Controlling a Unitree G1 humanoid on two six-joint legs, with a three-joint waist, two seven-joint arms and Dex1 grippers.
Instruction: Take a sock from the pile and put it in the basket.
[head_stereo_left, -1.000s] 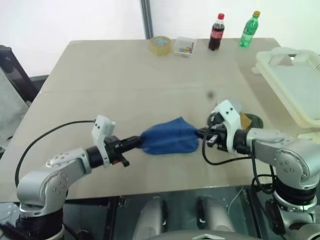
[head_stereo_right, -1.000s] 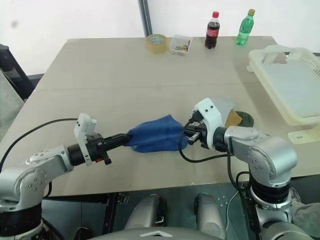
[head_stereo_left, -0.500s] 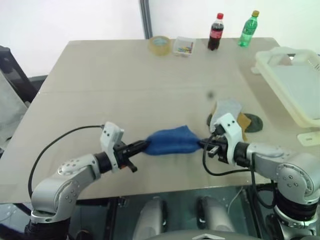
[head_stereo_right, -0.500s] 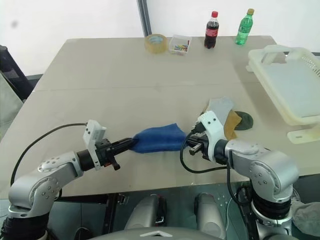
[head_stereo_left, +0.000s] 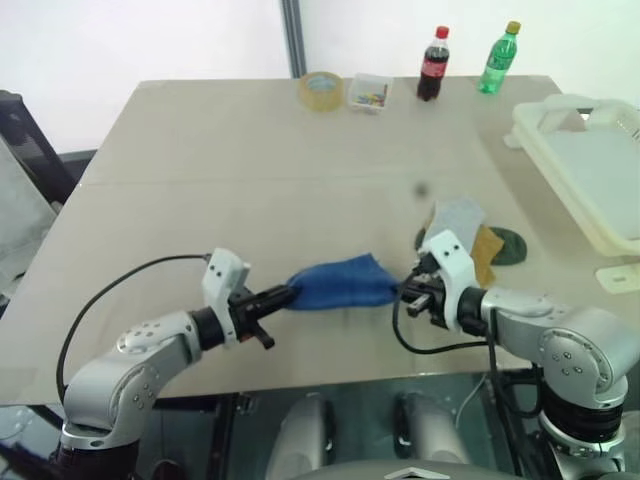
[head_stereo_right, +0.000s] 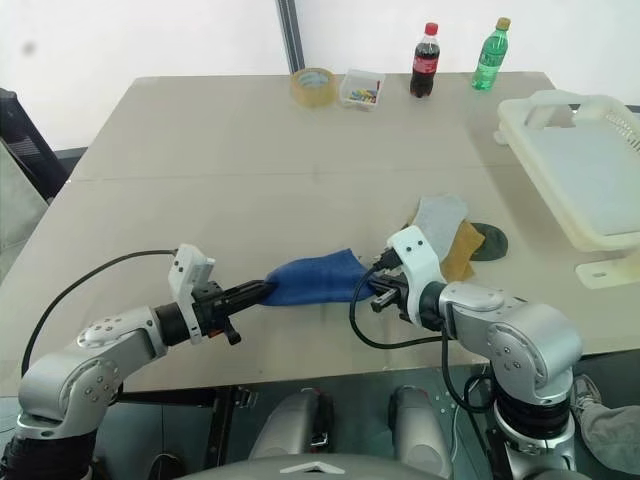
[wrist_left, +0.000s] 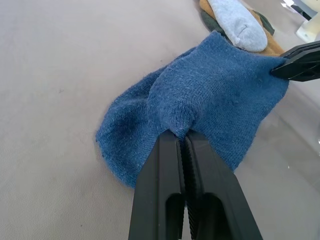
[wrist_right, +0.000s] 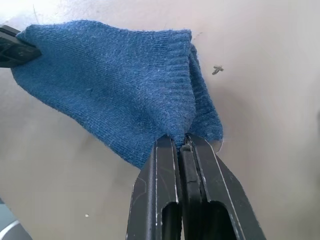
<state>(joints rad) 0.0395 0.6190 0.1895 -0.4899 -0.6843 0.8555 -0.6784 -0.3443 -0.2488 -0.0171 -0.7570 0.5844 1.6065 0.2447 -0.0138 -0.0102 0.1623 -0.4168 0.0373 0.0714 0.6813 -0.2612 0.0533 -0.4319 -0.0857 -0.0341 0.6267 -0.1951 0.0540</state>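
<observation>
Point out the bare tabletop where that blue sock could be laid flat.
Bare: the wide stretch of table between the tape roll and the sock. Crowded: the right side, between the pile and the basket.

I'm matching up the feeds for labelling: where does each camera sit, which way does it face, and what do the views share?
Left eye view: on the head, looking down over the table; both arms show.
Right eye view: beside it, same scene, basket at right.
Left wrist view: on the left arm, along the left gripper, shut on the sock.
Right wrist view: on the right arm, along the right gripper, pinching the sock's other end.
Shared: the sock, stretched between both grippers.
</observation>
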